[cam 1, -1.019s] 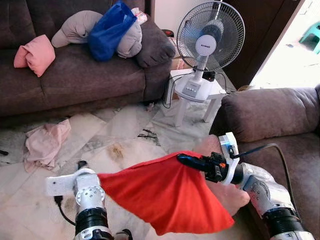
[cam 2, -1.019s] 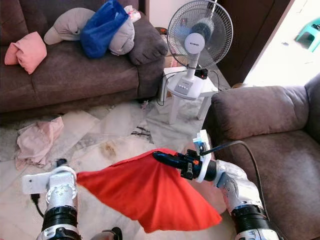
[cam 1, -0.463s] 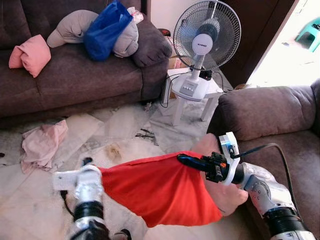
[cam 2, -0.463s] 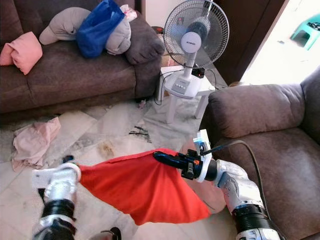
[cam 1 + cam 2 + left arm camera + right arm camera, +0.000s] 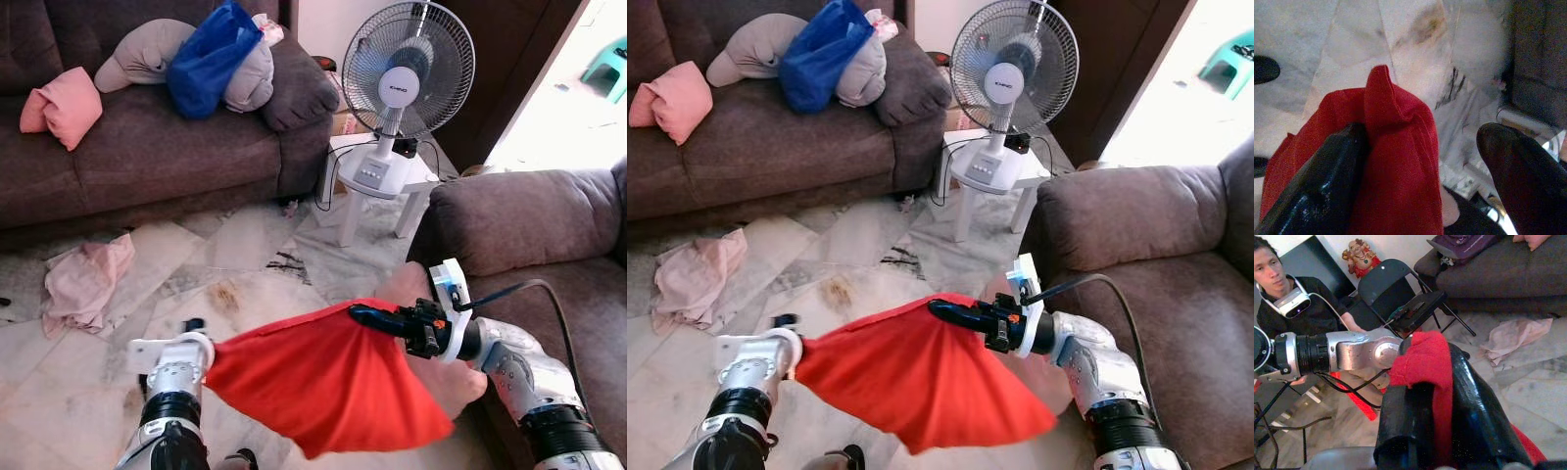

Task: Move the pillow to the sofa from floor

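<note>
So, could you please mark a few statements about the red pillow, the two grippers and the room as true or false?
1. The red pillow is held up between the left gripper and the right gripper. True.
2. The red pillow already lies on the long sofa. False: it hangs above the floor, in front of the robot.
3. A white fan stands on a small white stool between the two sofas. True.
4. The blue bag lies on the floor. False: it sits on the long sofa, against grey cushions.
5. A pink cloth lies on the floor. True.
</note>
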Controlling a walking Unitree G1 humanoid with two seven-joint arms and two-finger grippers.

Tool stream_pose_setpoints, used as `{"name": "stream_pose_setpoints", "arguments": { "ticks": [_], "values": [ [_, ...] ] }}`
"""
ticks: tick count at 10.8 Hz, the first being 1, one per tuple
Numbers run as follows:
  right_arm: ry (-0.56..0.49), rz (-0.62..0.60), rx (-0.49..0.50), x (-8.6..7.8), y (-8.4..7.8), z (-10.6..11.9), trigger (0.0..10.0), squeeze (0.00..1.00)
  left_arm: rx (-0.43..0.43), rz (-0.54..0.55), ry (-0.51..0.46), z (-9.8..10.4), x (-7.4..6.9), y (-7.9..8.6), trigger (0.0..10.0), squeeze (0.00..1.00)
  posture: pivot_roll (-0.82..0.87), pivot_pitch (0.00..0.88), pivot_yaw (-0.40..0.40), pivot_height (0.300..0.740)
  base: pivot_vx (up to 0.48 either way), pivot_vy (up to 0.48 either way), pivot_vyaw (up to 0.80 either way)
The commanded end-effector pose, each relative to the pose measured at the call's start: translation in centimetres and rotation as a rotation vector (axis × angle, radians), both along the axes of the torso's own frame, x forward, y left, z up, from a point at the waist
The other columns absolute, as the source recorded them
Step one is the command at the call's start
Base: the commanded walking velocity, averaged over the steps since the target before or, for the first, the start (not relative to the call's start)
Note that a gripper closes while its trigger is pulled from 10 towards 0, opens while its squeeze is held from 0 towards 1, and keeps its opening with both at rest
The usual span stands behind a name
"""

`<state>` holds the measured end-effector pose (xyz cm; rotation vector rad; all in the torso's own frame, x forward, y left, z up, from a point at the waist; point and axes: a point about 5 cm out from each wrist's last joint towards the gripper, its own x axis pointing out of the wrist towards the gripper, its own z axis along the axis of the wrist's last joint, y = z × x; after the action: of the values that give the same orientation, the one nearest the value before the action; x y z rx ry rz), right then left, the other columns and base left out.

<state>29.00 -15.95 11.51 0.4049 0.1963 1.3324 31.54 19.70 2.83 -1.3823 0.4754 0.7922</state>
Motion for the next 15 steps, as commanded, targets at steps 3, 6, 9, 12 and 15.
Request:
{"name": "stream_pose_setpoints", "arguments": {
  "ticks": [3,6,9,12,15],
  "values": [
    [-0.11,0.037,0.04,0.5,0.2,2.4,10.0,0.0,-0.042,-0.059,0.06,-1.3,-0.5,-1.1,0.0,0.0,0.07,0.13,-0.096,0.74,0.0,0.0,0.0],
    [-0.109,0.038,0.035,0.5,0.2,2.4,10.0,0.0,-0.049,-0.067,0.068,-1.4,-0.5,-1.2,0.0,0.0,0.07,0.13,-0.094,0.74,0.0,0.0,0.0],
    [-0.11,0.044,0.025,0.5,0.2,2.4,10.0,0.0,-0.071,-0.064,0.069,-1.7,-0.6,-1.4,0.0,0.0,0.06,0.129,-0.093,0.74,0.0,0.0,0.0],
    [-0.111,0.042,0.019,0.5,0.0,2.5,10.0,0.0,-0.073,-0.073,0.062,-1.7,-0.6,-1.6,0.0,0.0,0.06,0.128,-0.094,0.74,0.0,0.0,0.0],
    [-0.112,0.045,0.018,0.5,0.0,2.4,10.0,0.0,-0.042,-0.069,0.066,-2.0,-0.9,-1.1,0.0,0.0,0.06,0.125,-0.095,0.74,0.0,0.0,0.0]
  ]
}}
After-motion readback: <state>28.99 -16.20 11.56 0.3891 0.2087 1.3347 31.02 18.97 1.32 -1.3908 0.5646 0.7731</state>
